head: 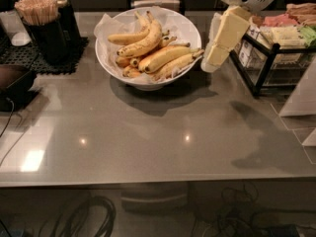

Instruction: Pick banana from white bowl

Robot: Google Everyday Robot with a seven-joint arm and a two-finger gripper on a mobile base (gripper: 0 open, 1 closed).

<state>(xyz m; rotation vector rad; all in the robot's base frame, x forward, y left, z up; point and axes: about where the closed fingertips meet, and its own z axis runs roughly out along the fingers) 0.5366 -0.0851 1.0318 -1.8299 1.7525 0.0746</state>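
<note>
Saw the end effector (211,63) hanging just right of the white bowl (143,83), above the worktop (148,137); could not tell whether open or closed. Placed the banana (145,39) to its left, atop the pile in the bowl, long axis running far right to near left, strongly curved. Noted speckled yellow skin, crinkled paper lining, a smooth, glossy grey worktop.

banana (143,41) yellow, brown-speckled | bowl (148,84) white | hand (211,63) cream, just beside bowl | table (148,142) grey
</note>
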